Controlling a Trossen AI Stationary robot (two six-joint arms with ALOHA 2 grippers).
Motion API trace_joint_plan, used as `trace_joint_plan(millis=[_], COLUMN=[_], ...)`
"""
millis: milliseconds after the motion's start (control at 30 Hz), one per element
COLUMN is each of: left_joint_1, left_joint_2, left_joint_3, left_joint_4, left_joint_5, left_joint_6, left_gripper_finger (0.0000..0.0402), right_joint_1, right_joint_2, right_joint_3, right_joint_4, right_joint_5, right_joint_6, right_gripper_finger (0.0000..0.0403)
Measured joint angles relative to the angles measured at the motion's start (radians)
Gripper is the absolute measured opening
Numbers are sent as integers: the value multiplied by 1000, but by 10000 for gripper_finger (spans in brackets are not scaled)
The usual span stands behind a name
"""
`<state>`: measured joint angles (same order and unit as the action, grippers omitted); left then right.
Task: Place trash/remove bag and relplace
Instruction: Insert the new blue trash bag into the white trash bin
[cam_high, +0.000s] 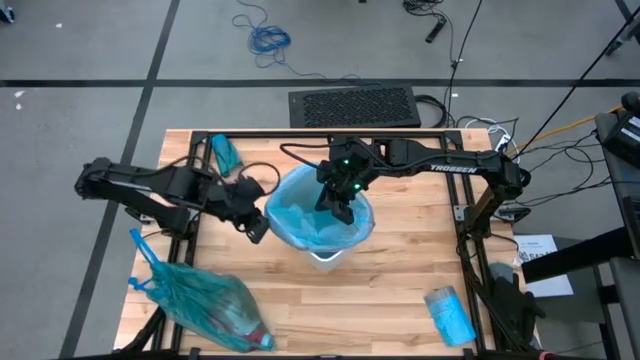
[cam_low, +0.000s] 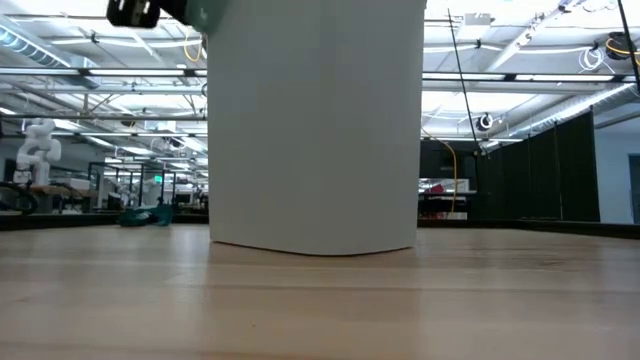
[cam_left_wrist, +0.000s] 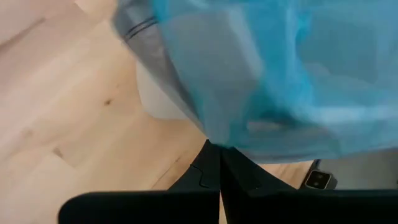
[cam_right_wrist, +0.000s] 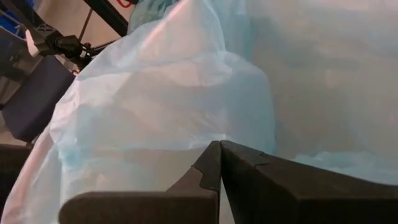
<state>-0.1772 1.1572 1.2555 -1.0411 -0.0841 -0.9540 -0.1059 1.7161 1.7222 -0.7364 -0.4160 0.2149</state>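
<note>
A white bin (cam_high: 322, 258) (cam_low: 315, 130) stands upright mid-table, lined with a pale blue bag (cam_high: 318, 222) whose edge hangs over the rim. My left gripper (cam_high: 258, 226) (cam_left_wrist: 217, 149) is shut at the bin's left side, by the bag's overhanging edge. My right gripper (cam_high: 341, 208) (cam_right_wrist: 219, 148) is shut over the bin's mouth, with bag film all around it. A tied teal bag (cam_high: 205, 300) lies on its side at the table's near left corner. The trash shows through it as dim shapes and a red bit (cam_high: 257, 333). My left gripper is shut and empty by the bag's overhanging lower edge (cam_left_wrist: 217, 138), slanting down from the table's left. The film runs up from there over the bin's rim (cam_left_wrist: 134, 28); one layer or several, I cannot tell. My right gripper is shut against the bag film (cam_right_wrist: 205, 134) at its fingertips, slanting down from the table's right. The fingers themselves hide the place of contact, so the part held cannot be told. The film bulges up slack beyond the tips.
A blue packet (cam_high: 450, 315) lies near the table's near right corner, and a teal bundle (cam_high: 225, 152) lies at the far left. A black frame (cam_high: 330, 137) edges the table's far side and both ends. Bare wood lies in front of the bin.
</note>
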Motion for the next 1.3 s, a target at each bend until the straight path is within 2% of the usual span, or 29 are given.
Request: trace_joint_plan(millis=[200, 533, 900, 1300], left_joint_1=[-1, 0, -1, -27], left_joint_2=[10, 107, 208, 147], left_joint_3=[-53, -53, -52, -54], left_joint_4=[165, 179, 283, 303], left_joint_5=[-16, -34, -15, 17], left_joint_6=[22, 71, 131, 92], left_gripper_finger=[0, 0, 0, 6], right_joint_1=[0, -6, -7, -6], right_joint_2=[0, 0, 1, 4], right_joint_3=[0, 0, 0, 1], right_joint_4=[-1, -11, -50, -70], right_joint_5=[-1, -1, 9, 44], right_joint_6=[2, -6, -24, -35], right_gripper_finger=[0, 0, 0, 0])
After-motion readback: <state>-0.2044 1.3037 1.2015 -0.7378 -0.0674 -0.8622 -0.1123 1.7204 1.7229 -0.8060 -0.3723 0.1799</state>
